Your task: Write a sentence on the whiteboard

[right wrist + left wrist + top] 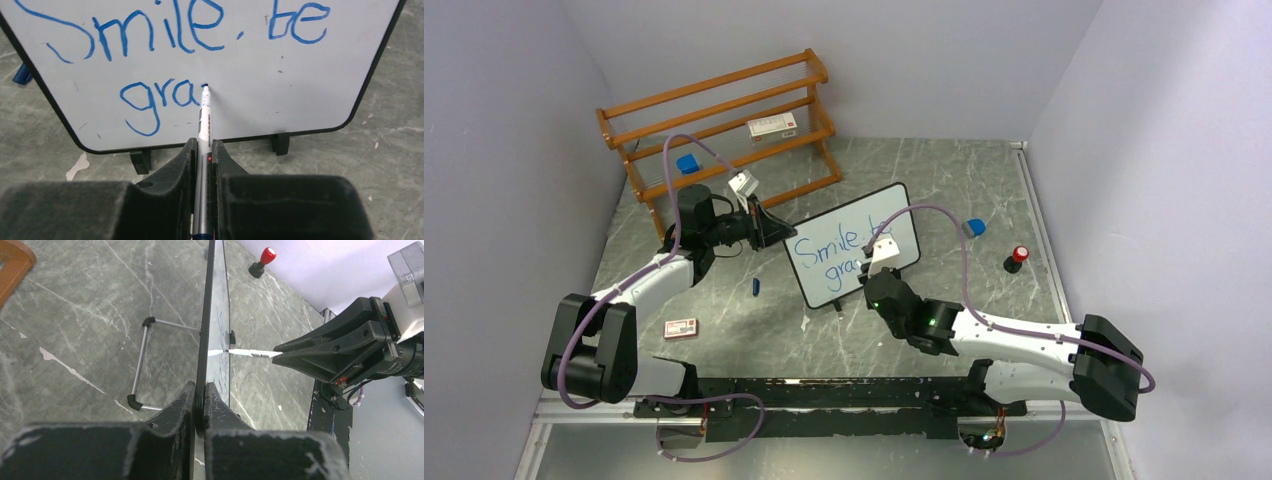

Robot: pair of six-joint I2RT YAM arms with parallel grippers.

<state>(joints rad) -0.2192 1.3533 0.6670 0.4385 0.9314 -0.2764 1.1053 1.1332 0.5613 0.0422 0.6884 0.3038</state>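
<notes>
left pincer (200, 390): clamped tight on the black frame of the whiteboard (280, 90), pinching the board's edge between both fingers. From its wrist cam you look straight down the edge.
right pincer (202, 145): closed on a marker (204, 125). The barrel runs out between the fingers toward the board.
marker tip: straight ahead of the right pincer, touching the white surface just past the last blue letter.
whiteboard: directly in front of the right pincer, face toward it, standing on its short black feet (281, 144) on the desk (944, 180). A wire kickstand (142, 365) props it on the far side, left of the left pincer's fingers.
sentence (120, 40): blue writing, slanted. "Smile. be" is on the top line, above the right pincer's tip. Only "gra" is on the second line, just left of the marker tip.
between the pincers: pretty much just the board, left pincer on one side edge, right pincer at the face.
other stuff: a wooden rack (724, 120) sits behind the left pincer. A red-topped knob (1019, 255) and a blue-grey bit (973, 227) lie off to the right of the right pincer. A small blue cap (756, 287) and a little box (681, 328) lie on the desk on the near side of the left pincer.
</notes>
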